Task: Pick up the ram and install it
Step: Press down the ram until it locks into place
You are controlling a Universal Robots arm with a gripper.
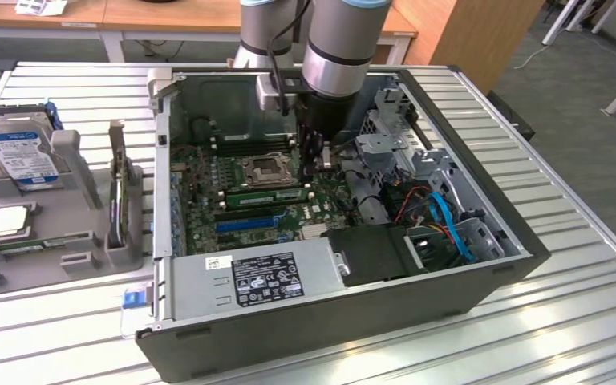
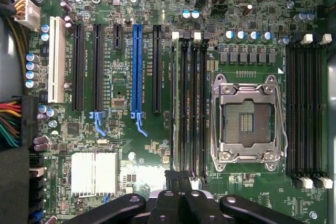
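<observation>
Exterior view: hand (image 1: 314,164) hangs low inside the open computer case (image 1: 480,277), over the motherboard (image 1: 206,200), beside the empty processor socket (image 1: 262,169). A ram (image 1: 269,196) stick lies seated in a slot just below the hand toward the power supply (image 1: 254,277), its long axis running across the exterior view.

Wrist view: hand (image 2: 181,195) has its fingers drawn together directly above the near end of the memory slots (image 2: 189,103), which stretch lengthwise away from it; whether it grips a stick I cannot tell.
</observation>
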